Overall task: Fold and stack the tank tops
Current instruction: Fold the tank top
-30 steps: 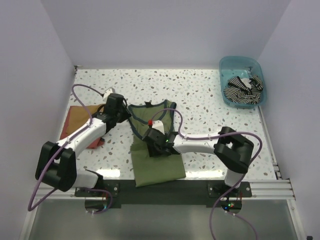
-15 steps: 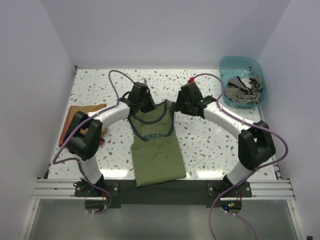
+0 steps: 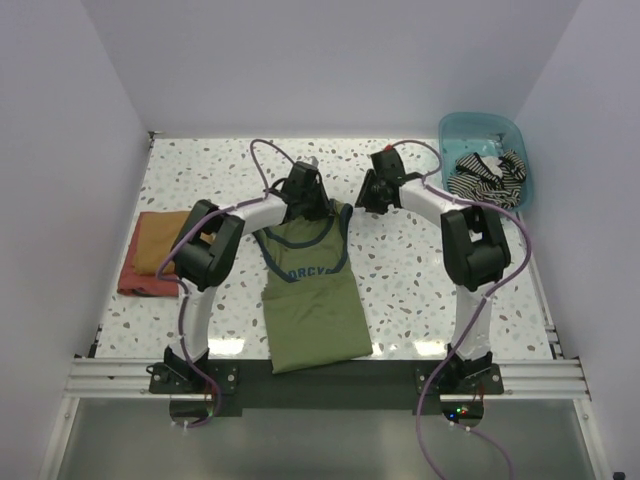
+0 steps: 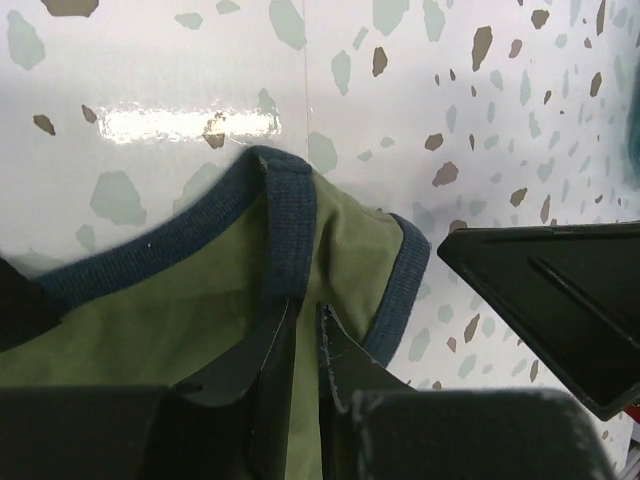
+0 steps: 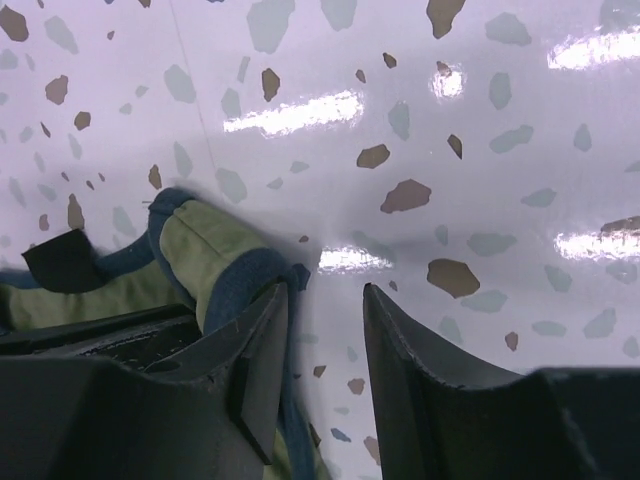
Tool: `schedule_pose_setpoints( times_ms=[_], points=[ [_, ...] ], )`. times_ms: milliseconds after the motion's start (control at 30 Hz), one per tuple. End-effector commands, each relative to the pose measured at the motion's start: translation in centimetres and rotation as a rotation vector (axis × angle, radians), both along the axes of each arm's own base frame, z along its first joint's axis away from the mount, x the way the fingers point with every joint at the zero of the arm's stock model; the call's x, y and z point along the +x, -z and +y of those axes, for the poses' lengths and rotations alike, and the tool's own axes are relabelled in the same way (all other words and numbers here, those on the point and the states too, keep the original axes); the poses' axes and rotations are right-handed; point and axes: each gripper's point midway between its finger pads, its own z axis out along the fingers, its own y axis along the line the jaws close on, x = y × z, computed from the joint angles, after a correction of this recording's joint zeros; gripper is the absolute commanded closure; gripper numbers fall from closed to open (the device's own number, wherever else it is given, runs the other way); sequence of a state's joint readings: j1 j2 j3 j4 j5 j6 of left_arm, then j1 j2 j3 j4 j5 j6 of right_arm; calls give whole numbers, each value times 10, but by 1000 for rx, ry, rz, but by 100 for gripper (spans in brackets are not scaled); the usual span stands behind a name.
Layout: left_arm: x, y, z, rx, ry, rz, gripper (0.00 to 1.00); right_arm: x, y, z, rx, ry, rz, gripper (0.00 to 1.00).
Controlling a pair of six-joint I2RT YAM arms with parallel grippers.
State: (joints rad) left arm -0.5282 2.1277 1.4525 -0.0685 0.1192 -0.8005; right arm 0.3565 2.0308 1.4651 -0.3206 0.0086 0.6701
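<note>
So, the green tank top [image 3: 312, 310] is lying flat in the middle of the table [image 3: 420, 270], with its hem near and its straps far. The left gripper [image 4: 303, 325] is clamped on the fabric at one strap, right by the navy trim. The right gripper [image 5: 322, 320] is released, with bare table showing between its fingers and the same strap just beside one finger. The striped tank top [image 3: 487, 178] sits crumpled in the blue bin [image 3: 478, 117] at the far right. A folded orange cloth [image 3: 160, 255] lies on the left.
</note>
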Motion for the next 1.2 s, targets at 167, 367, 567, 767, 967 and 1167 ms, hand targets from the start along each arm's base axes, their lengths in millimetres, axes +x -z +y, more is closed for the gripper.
schedule_pose_setpoints(
  times_ms=[167,367,567,767,967,1167],
  points=[
    [24,-5,-10,-6,-21,-51,82,38,-13,10,59,40,-54,72],
    [27,2,-7,7,-36,-44,82,44,11,12,47,44,-14,85],
    [31,8,-11,5,-28,-39,82,41,13,22,94,24,-5,97],
    [35,10,-12,6,-30,-41,82,35,-17,47,224,-26,-28,100],
    [39,7,-6,7,-48,-48,83,31,-32,73,296,-70,-14,100],
    [45,8,-1,0,-53,-45,83,31,-39,94,366,-74,-4,100]
  ],
)
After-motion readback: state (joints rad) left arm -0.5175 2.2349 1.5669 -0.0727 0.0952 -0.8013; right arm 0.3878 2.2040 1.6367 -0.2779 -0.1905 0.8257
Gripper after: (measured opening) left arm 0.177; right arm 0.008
